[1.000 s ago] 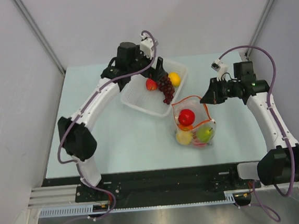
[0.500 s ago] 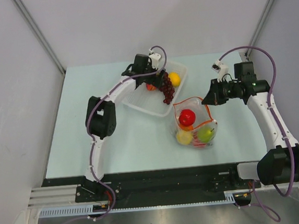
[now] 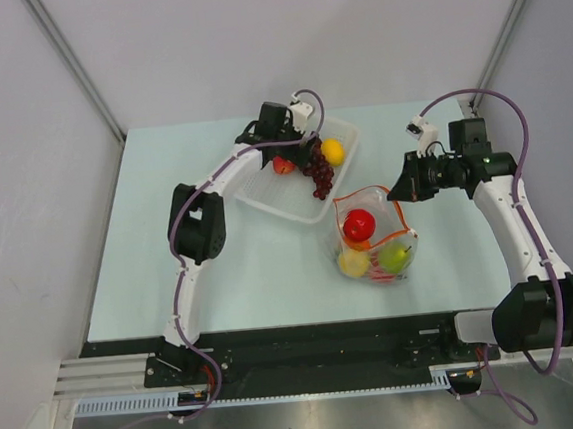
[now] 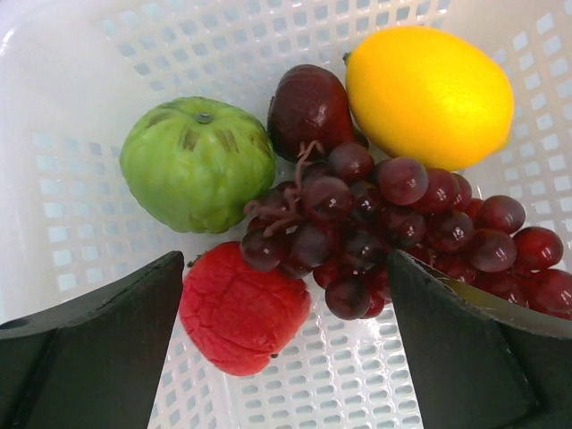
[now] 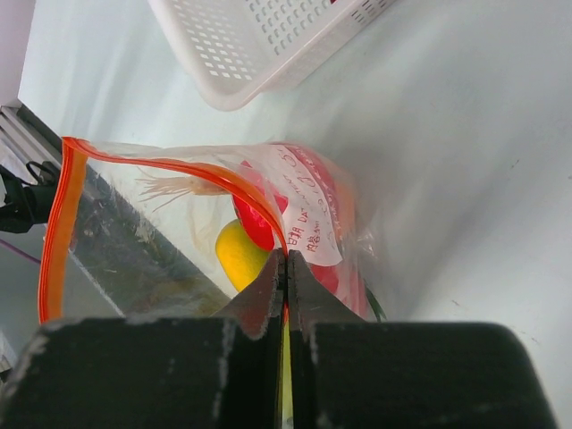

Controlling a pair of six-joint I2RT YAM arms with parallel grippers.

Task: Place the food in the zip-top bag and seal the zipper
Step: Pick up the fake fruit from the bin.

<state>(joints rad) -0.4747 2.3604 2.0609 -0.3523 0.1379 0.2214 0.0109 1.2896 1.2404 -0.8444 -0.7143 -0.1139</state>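
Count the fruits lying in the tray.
5: green fruit left, dark fruit behind the grapes, lemon right, red fruit nearest. Grapes may hide more.

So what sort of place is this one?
Probably a lab robot test cell: left arm and right arm bolted to a pale table, plain panel walls, toy fruit in a white tray and zip-top bag.

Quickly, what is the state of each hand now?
Left hand: open, holding nothing, above the grape bunch.
Right hand: closed on the zip-top bag rim.

The white label (image 5: 308, 225) on the zip-top bag (image 5: 134, 241) bears red handwriting, too blurred to read.
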